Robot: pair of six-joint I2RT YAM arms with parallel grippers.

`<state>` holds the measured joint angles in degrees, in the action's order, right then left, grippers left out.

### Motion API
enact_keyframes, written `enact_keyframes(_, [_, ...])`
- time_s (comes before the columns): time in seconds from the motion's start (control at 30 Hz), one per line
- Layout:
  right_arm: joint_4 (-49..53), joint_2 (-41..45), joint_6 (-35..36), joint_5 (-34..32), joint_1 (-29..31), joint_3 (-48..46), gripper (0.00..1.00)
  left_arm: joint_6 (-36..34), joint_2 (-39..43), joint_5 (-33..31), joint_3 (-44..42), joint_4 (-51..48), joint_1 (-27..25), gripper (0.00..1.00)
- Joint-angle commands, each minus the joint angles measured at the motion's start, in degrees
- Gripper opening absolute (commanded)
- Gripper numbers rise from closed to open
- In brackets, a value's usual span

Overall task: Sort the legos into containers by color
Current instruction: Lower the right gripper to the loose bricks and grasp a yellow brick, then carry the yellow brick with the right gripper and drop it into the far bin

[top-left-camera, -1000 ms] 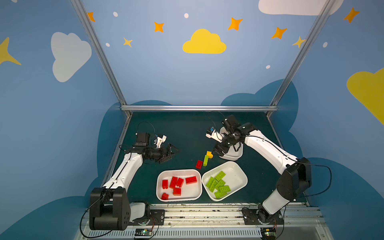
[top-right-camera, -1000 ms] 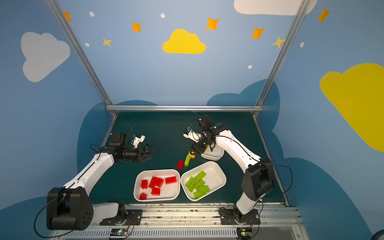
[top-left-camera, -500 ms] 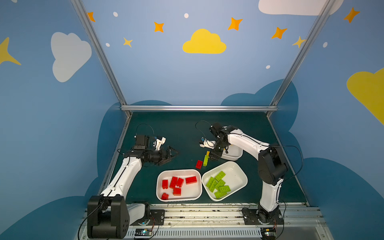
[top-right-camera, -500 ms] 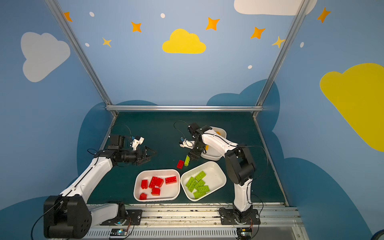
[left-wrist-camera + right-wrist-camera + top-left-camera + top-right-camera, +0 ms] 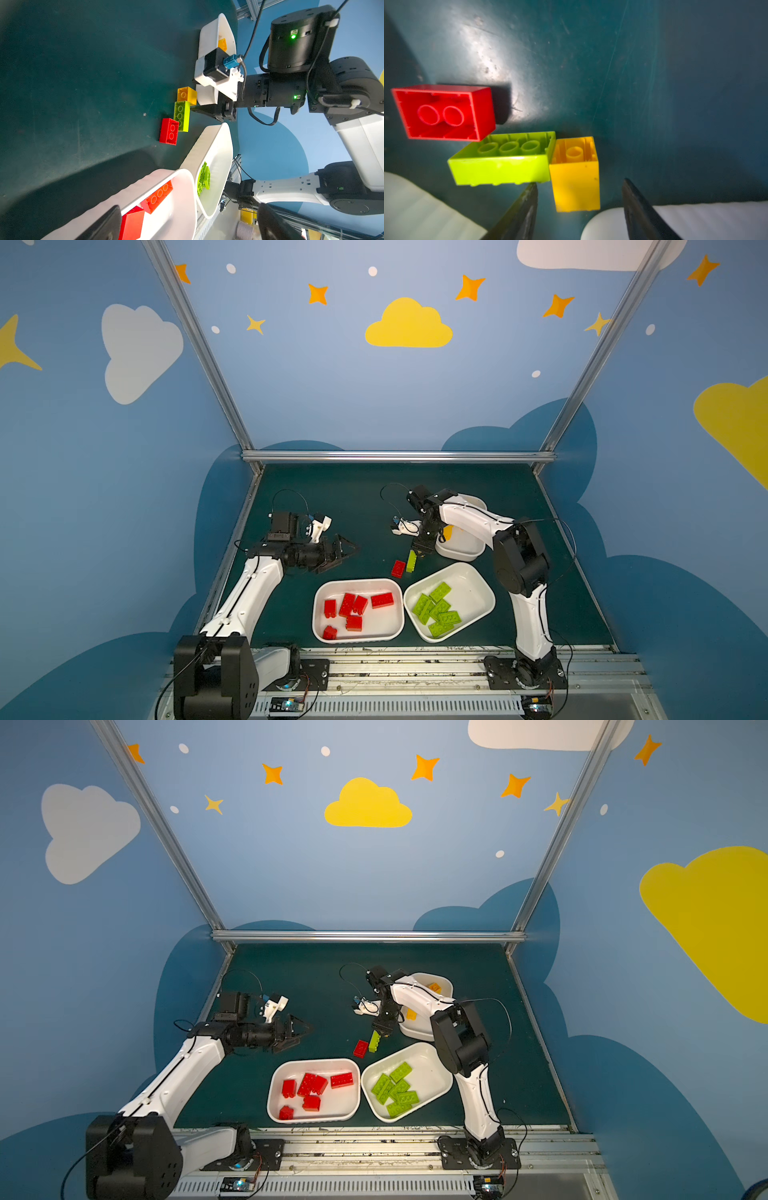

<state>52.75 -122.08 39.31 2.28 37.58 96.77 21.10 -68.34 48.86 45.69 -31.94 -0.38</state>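
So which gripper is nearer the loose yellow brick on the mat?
Right. The right gripper sits at the yellow brick, a finger either side, not touching it. The left gripper hangs open far off on the left of the mat.

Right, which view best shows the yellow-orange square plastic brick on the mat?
Right wrist: the yellow-orange square plastic brick is large and close, between the right end effector's fingers. Left wrist shows it small; both top views hide it under that arm.

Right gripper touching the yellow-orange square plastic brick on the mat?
Apart. Right wrist view: right gripper straddles the yellow-orange square plastic brick, dark mat visible between each finger and the brick's sides.
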Motion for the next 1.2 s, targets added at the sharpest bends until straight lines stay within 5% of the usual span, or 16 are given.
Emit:
enact_keyframes(0.0, [1.90,-2.20,0.51,-1.73,0.80,1.88,0.58,-1.06,1.01,-0.10,-1.12,-1.02,0.17,0.99])
enact_keyframes(0.2, [2.30,-4.93,-0.44,-1.86,1.35,3.30,0.46,-1.76,1.70,-0.06,-1.86,-1.53,0.42,1.00])
enact_keyframes(0.47, [3.29,-2.50,-3.83,-2.82,1.36,5.49,0.17,-2.03,2.16,0.20,-2.03,-1.65,0.82,1.00])
enact_keyframes(0.77, [6.71,10.16,-7.76,-1.54,-1.25,5.56,0.16,-1.78,1.20,0.39,-0.08,-1.41,0.74,0.99])
enact_keyframes(1.17, [2.31,17.82,-6.26,-1.15,-14.82,-4.10,0.17,-1.14,-0.35,1.67,0.41,-0.01,0.81,0.99])
